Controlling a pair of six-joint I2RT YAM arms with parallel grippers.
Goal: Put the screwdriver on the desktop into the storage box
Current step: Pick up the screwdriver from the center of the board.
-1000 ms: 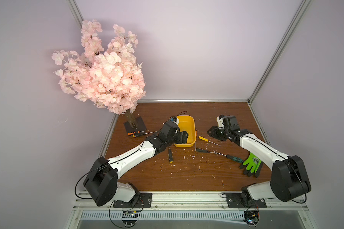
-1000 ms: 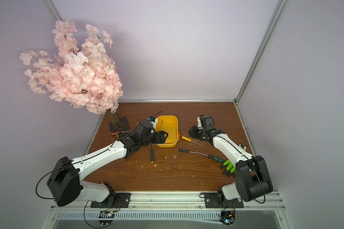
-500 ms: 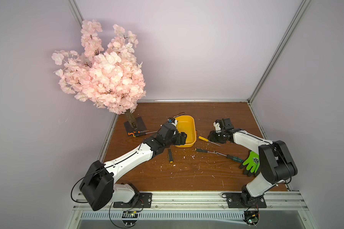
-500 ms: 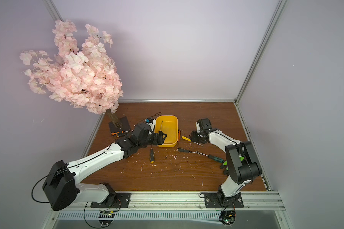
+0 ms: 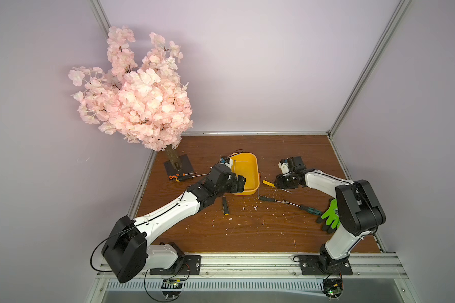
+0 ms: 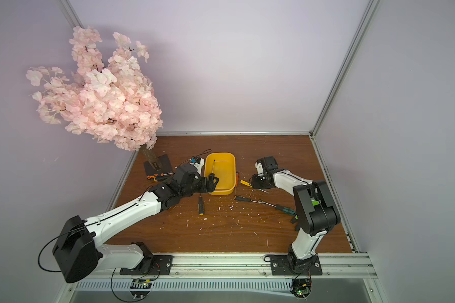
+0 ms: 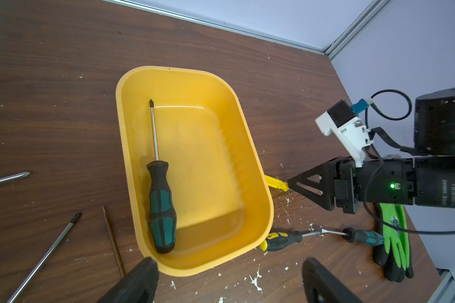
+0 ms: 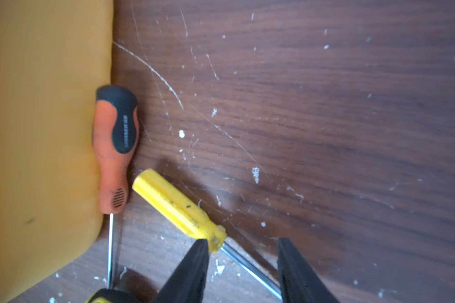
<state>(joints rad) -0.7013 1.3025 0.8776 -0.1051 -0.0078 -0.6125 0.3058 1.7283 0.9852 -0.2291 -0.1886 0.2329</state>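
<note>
Because the left arm [image 5: 168, 212] crosses the box [image 5: 256, 170] in both top views, it hides the near corner and most of the green screwdriver [image 7: 160, 207] inside, so I go by the left wrist view. There that screwdriver lies flat along one wall of the box, handle toward the left gripper [image 7: 227, 263]. That gripper's fingers gape wide at the box's near end, gripping nothing.

My right wrist view blurs the box to a yellow slab and cuts off the tip of the yellow screwdriver [image 8: 179, 207] behind a finger. This one lies flat on the desk [image 5: 247, 230] just beside the box. The right gripper [image 8: 242, 242] straddles its shaft just past the handle, fingers parted on either side. One finger may touch the collar; I cannot tell. An orange screwdriver [image 8: 114, 147] lies against the box's outer wall, its shaft running out of frame.

The desk is dark wood grain, scratched and flecked white, with more screwdrivers scattered about. A green glove [image 5: 330, 215] lies partly behind the right arm [image 5: 352, 210]. Pale lilac walls [image 5: 247, 65] and aluminium rails [image 5: 255, 133] enclose it. A pink blossom tree [image 5: 132, 99] fills the far left corner.
</note>
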